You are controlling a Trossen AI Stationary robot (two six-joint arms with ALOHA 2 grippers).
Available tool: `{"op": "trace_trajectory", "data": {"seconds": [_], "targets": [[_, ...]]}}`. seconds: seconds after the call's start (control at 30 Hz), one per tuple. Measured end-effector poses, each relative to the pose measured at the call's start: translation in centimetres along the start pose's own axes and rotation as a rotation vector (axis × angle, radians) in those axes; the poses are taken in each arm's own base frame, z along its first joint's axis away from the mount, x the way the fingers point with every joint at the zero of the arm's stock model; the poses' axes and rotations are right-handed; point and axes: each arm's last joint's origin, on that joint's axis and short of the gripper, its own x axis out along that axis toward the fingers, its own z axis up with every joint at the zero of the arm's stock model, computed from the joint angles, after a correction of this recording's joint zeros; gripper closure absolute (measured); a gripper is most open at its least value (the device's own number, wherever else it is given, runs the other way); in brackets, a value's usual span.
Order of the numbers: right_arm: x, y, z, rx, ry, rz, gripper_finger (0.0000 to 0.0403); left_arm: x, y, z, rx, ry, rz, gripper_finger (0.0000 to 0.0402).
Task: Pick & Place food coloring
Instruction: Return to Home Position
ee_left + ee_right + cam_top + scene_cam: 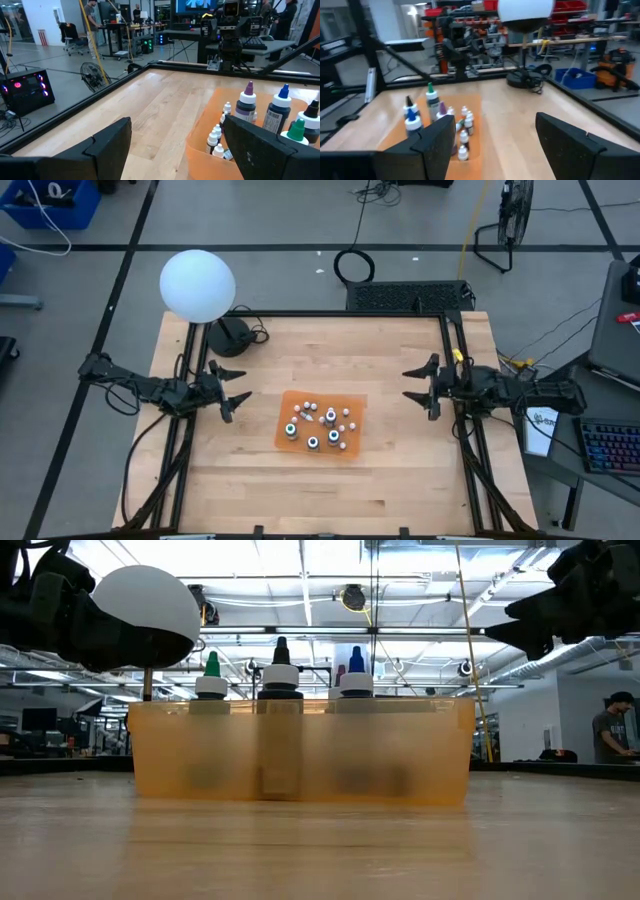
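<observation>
A white globe lamp (197,284) stands on the wooden table (400,470), near the left jaws, toward the far edge. A floor fan (505,225) sits off the table, well beyond the right jaws.

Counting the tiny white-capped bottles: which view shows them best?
The high view: straight down into the orange bin, the tiny bottles sit spread apart. Wrist views catch only some, beside the larger bottles; the low view hides them behind the bin wall.

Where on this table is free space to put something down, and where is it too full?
The light wooden table is bare between the orange plastic bin and the black lamp base, along the edge opposite the lamp, and beside the bin toward the left hand and right hand. Inside the bin, food coloring bottles crowd.
</observation>
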Motion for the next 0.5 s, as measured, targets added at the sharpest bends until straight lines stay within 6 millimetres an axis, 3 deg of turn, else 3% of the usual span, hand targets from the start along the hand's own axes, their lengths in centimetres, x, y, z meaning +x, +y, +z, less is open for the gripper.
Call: {"op": "trace_trajectory", "data": {"seconds": [0.23,0.37,0.5], "targets": [[0.6,-0.3,-2.3,-0.03,0.0,0.074,0.014,0.0,0.0,0.0,0.0,0.0,0.0,0.0091],[0.6,-0.5,-1.7,-0.03,-0.095,0.056,0.014,0.0,0.0,0.0,0.0,0.0,0.0,0.0092],[0.7,-0.6,-1.9,-0.026,-0.077,0.049,0.014,0.0,0.0,0.0,0.0,0.0,0.0,0.0092]]}}
